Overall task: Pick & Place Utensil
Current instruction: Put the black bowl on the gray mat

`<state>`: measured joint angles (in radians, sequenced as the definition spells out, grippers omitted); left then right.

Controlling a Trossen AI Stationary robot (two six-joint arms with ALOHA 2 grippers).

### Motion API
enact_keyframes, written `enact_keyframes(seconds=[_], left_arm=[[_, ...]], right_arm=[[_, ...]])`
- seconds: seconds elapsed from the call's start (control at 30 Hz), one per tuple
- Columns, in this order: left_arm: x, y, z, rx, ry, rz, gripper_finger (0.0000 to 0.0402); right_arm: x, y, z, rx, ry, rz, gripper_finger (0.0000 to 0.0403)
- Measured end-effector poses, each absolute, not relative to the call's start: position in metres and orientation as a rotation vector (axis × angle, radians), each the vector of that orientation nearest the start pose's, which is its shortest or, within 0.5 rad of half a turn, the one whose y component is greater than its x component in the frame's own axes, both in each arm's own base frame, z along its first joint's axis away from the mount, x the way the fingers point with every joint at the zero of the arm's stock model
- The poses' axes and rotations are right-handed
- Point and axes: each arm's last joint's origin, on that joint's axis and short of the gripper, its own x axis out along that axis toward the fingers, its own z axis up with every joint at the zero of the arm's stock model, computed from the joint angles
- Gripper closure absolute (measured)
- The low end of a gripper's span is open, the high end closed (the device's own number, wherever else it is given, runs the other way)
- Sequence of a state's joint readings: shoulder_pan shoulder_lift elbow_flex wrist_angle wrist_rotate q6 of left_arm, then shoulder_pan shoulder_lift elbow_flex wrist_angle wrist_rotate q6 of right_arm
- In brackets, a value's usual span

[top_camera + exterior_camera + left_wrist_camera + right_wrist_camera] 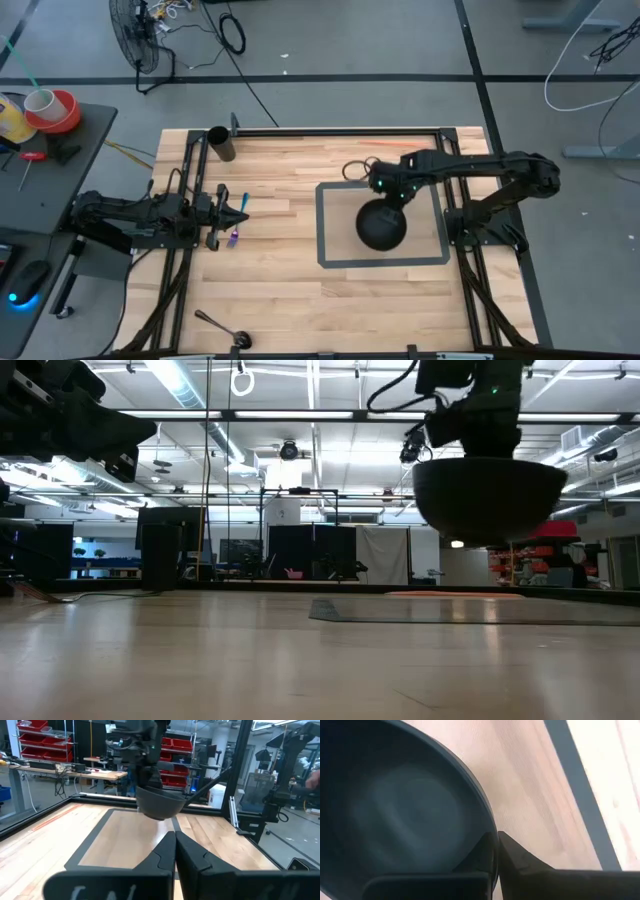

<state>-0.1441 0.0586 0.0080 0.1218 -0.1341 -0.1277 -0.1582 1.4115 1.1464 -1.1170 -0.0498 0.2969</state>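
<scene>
A black bowl (381, 228) hangs in the air over the grey-taped rectangle (325, 225); it also shows in the low view (490, 500) and in the left wrist view (160, 804). My right gripper (387, 196) is shut on its rim. My left gripper (236, 214) is at the table's left side, with its fingers (192, 857) shut together on nothing. A purple and blue utensil (235, 238) lies on the wood right beside the left gripper; whether the two touch, I cannot tell. My right gripper (496, 852) holds the bowl by its rim (487, 827), on the side toward the table's far edge. One finger is inside the bowl and one outside. It comes from above, pointing down. The bowl is lifted clear of the table (490, 535) and stays roughly level.
A black cup (221, 143) stands near the far left corner. A metal ladle-like utensil (222, 327) lies at the near edge. A thin loop of cable hangs from my right arm. Bare wood (290, 290) stretches between the two arms.
</scene>
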Motion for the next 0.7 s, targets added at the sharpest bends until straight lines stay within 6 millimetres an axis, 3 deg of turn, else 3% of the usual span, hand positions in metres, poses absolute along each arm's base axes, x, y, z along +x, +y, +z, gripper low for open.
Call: enact_keyframes(seconds=[0.13, 0.33, 0.7], left_arm=[[0.1, -0.011, 0.173, -0.138, -0.069, -0.014, 0.0387], [0.1, -0.011, 0.173, -0.138, -0.07, -0.015, 0.0387], [0.1, -0.011, 0.173, -0.138, -0.069, -0.015, 0.0387]], right_arm=[[0.237, -0.057, 0.247, 0.493, 1.387, -0.283, 0.0396], [0.227, -0.081, 0.228, 0.677, 1.415, -0.403, 0.0396], [0.237, -0.093, 0.205, 0.62, 1.488, -0.348, 0.0396]])
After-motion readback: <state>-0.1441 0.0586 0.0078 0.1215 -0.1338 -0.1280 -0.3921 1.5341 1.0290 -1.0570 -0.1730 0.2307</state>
